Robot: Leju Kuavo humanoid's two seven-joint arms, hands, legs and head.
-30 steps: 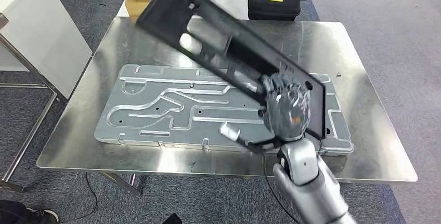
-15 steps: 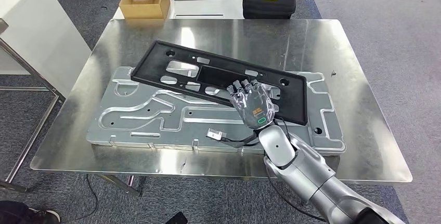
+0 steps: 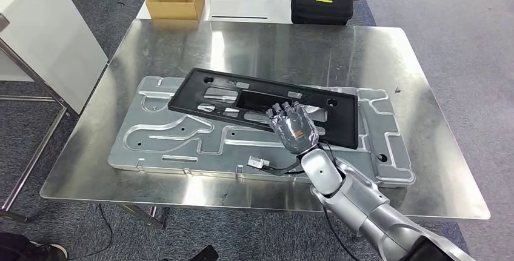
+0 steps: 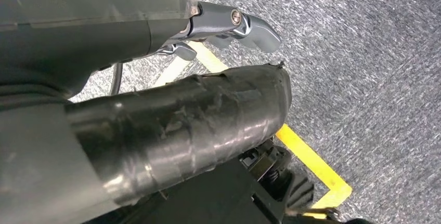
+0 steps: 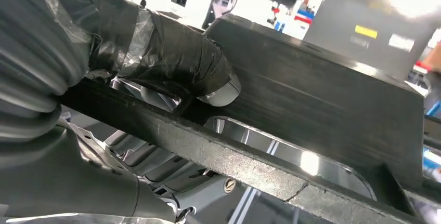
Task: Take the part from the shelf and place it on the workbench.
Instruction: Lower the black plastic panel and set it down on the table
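Black part (image 3: 265, 104) lying flat on grey plate (image 3: 182, 134) atop workbench (image 3: 303, 43); placement nearly complete. Right hand (image 3: 293, 128) clasping part's near edge (release remaining). Left hand (image 4: 229, 24): grasp indeterminable.

Black case (image 3: 321, 2) and cardboard box (image 3: 176, 2) beyond the table, grey carpet (image 3: 460, 25) — yellow floor tape (image 4: 312, 161)

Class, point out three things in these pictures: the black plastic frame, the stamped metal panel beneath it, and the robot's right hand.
black plastic frame (image 3: 200, 99): head view, its left end.
stamped metal panel (image 3: 163, 134): head view, its bare left half.
right hand (image 3: 295, 128): head view, back of the hand.
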